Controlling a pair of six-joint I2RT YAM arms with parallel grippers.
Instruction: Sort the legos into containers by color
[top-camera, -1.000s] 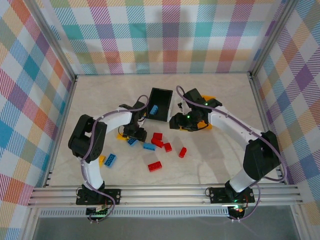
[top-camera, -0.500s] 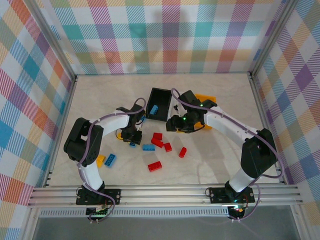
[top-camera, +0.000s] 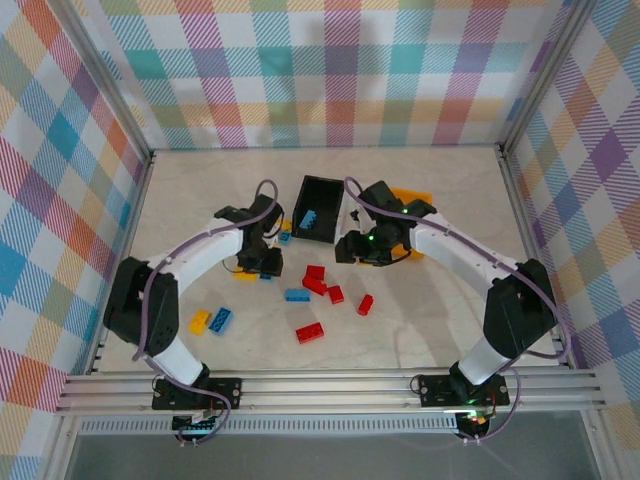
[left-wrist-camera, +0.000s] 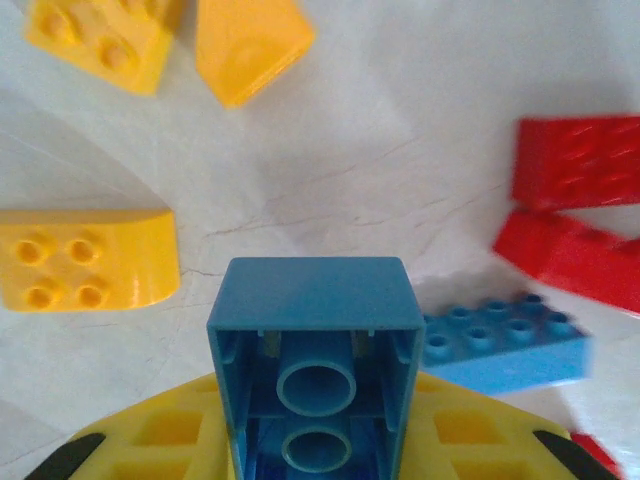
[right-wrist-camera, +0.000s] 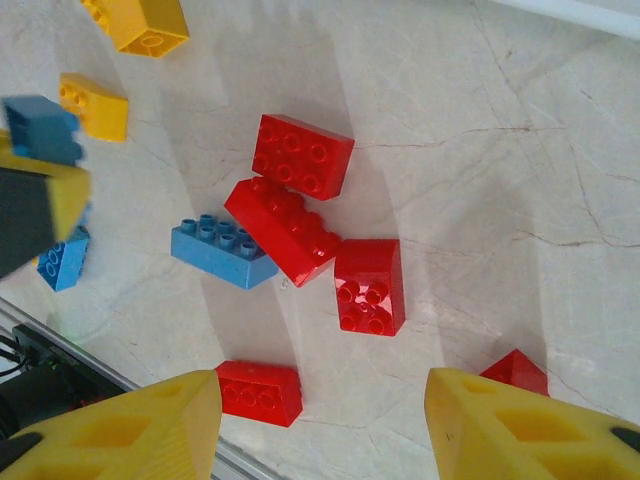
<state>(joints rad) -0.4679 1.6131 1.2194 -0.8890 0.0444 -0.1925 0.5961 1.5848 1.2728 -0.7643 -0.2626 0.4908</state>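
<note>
Left wrist view gives us the left gripper (left-wrist-camera: 315, 445) clamped on a blue brick (left-wrist-camera: 312, 340), hollow underside facing us; overhead, the black bin (top-camera: 322, 181) lies near, beyond it and rightward.

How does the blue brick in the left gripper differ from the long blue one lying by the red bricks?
The held blue brick is clamped in the left gripper, hollow underside showing; the long blue brick lies free on the table, studs up. The held blue brick is a deeper blue; the long blue brick is paler. The held blue brick shows two round tubes, the long blue brick two rows of four studs. Both are blue legos.
</note>
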